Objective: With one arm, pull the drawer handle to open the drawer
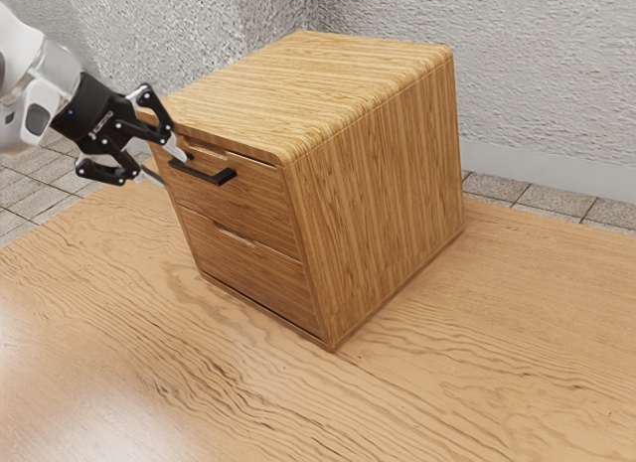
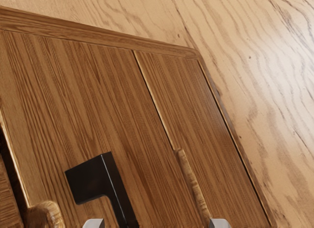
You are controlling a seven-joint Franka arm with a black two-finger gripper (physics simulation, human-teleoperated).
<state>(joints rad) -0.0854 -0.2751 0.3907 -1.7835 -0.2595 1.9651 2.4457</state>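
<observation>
A light wooden cabinet point(image 1: 328, 94) with two drawers stands on the wooden table. The upper drawer point(image 1: 243, 199) carries a black bar handle point(image 1: 204, 173). My black gripper point(image 1: 164, 161) is at that handle's end toward the exterior view's left, fingers spread wide and open. In the wrist view the black handle point(image 2: 100, 186) lies just inside one silver fingertip point(image 2: 93, 222), while the other fingertip point(image 2: 218, 222) stands far from it, past the lower drawer's wooden handle point(image 2: 189, 184). A thin dark gap point(image 2: 7, 164) runs along the upper drawer's edge.
The lower drawer point(image 1: 248, 268) sits flush below the upper one. The wooden tabletop point(image 1: 298, 383) spreads wide in front of the cabinet. A grey textured wall point(image 1: 537, 65) and tiled floor point(image 1: 556, 199) lie behind.
</observation>
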